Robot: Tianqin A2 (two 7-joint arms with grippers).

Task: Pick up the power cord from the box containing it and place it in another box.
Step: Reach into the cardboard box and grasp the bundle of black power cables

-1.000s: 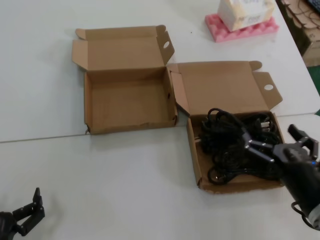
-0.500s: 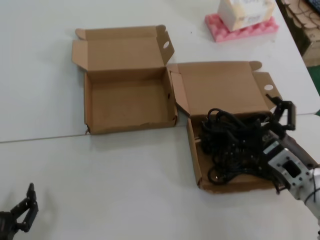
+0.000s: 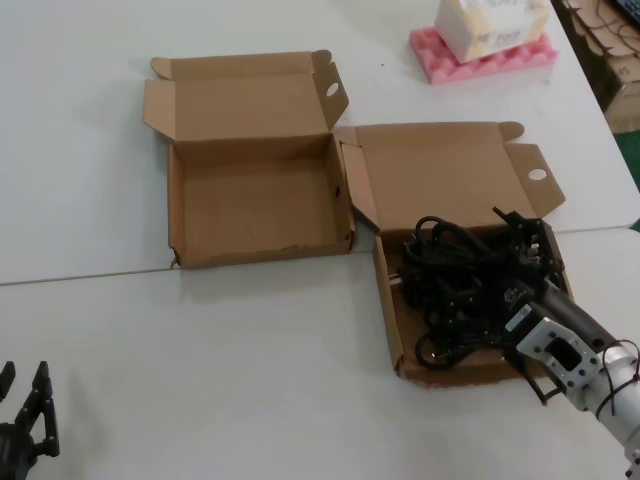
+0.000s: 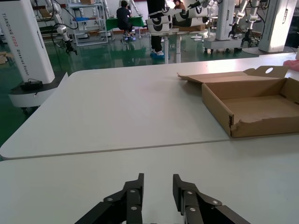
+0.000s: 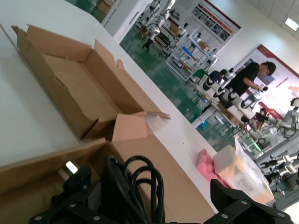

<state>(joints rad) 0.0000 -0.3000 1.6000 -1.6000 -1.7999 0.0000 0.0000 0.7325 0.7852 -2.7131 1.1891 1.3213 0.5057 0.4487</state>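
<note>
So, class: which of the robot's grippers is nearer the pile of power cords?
Right. The right gripper is down among the power cords in their box; the left gripper waits far off over bare table.

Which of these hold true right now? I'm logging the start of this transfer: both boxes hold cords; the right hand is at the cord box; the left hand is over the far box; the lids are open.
1. Both boxes hold cords. False: only the right box holds cords; the left box is bare.
2. The right hand is at the cord box. True.
3. The left hand is over the far box. False: near the table's front edge.
4. Both lids are open. True.
</note>
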